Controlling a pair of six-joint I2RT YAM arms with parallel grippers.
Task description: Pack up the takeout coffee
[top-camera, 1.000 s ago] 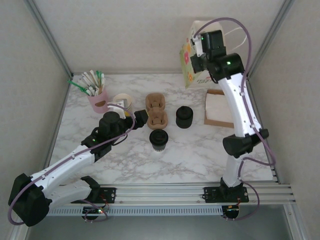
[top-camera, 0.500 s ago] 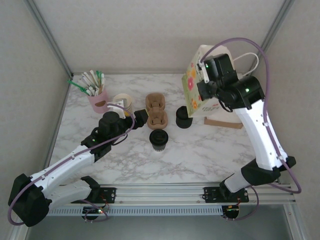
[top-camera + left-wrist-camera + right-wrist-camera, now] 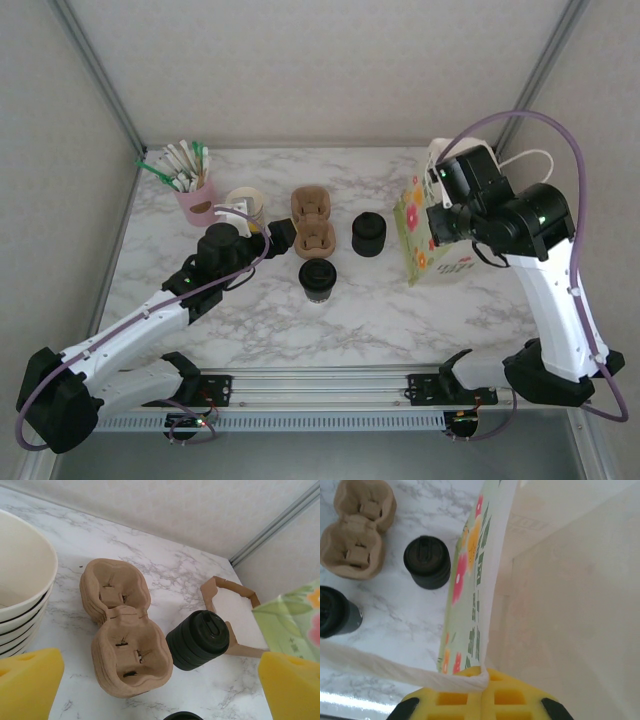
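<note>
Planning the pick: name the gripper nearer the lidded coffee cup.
Left. The left gripper, open, sits just behind and left of the coffee cup; the right gripper, shut on the floral bag, is far to its right.

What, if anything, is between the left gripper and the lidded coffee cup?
Nothing visible: the black-lidded dark cup stands close beside the left gripper; the brown pulp cup carrier lies farther back, beside that path.

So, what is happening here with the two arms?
The right gripper is shut on the handle of a floral paper bag, holding it upright right of the stack of black lids. The left gripper is open and empty, near the cardboard cup carrier. The takeout coffee stands on the table, not yet packed.
</note>
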